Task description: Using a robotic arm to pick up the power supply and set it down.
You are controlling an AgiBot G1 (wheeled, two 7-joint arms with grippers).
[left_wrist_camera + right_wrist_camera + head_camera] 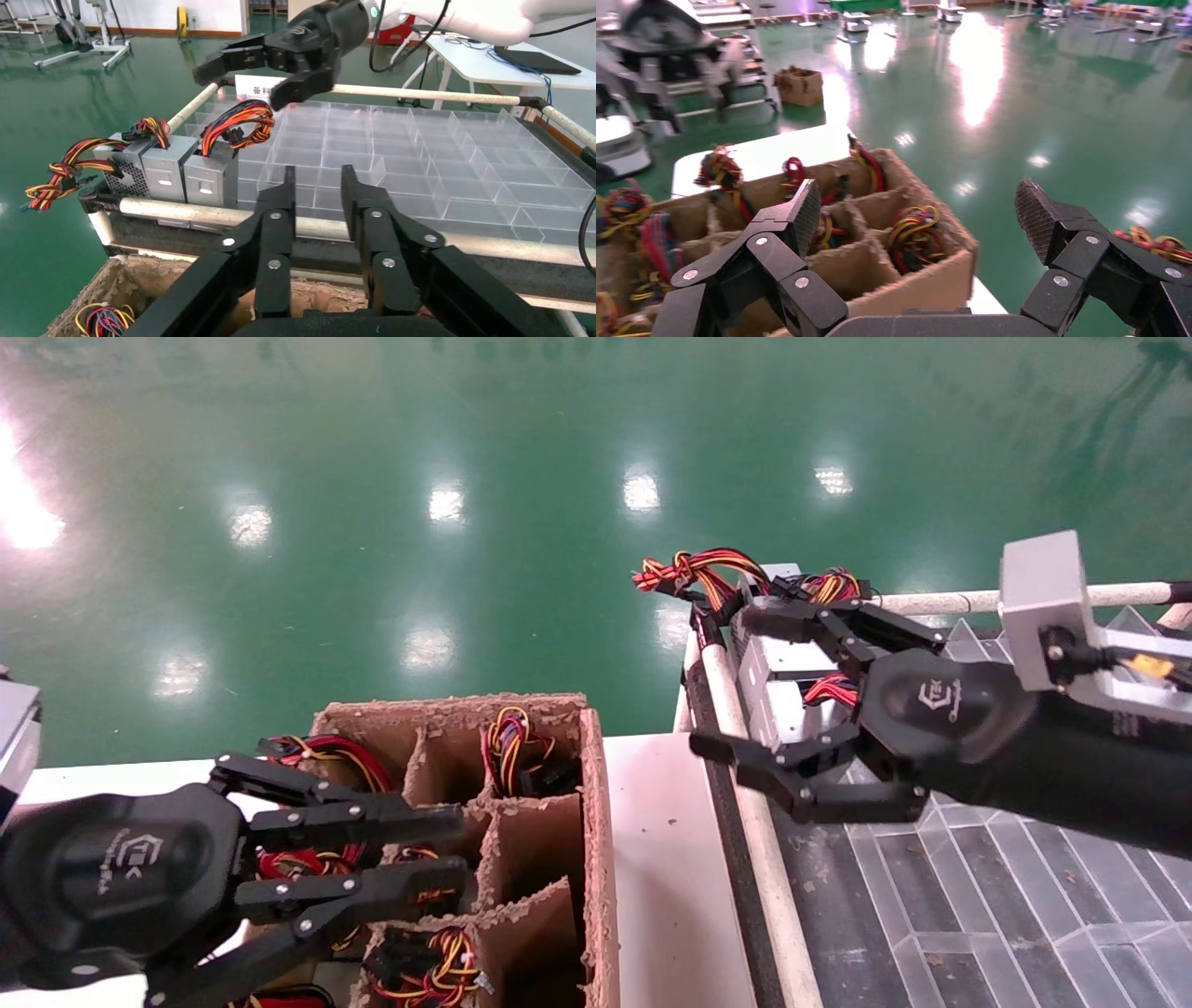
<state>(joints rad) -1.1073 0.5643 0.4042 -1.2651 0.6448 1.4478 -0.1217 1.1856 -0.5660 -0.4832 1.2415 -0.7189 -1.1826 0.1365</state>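
Observation:
The power supply (pixel 211 181) is a small grey box standing at the corner of the clear divided tray (pixel 436 161), with a looped bundle of red, orange and black wires on top. In the head view the power supply (pixel 771 705) lies between the spread fingers of my right gripper (pixel 724 680). That right gripper (pixel 239 84) hovers just above the wire loop, open and holding nothing. My left gripper (pixel 461 848) hangs over the cardboard box (pixel 596 822), nearly closed and empty.
Two similar grey boxes (pixel 167 175) stand beside the power supply, their wires (pixel 694 570) hanging over the tray's corner. The cardboard box (pixel 912 281) holds several wired units in its compartments. A white table (pixel 661 859) separates box and tray (pixel 978 896); a white rail (pixel 211 210) edges the tray.

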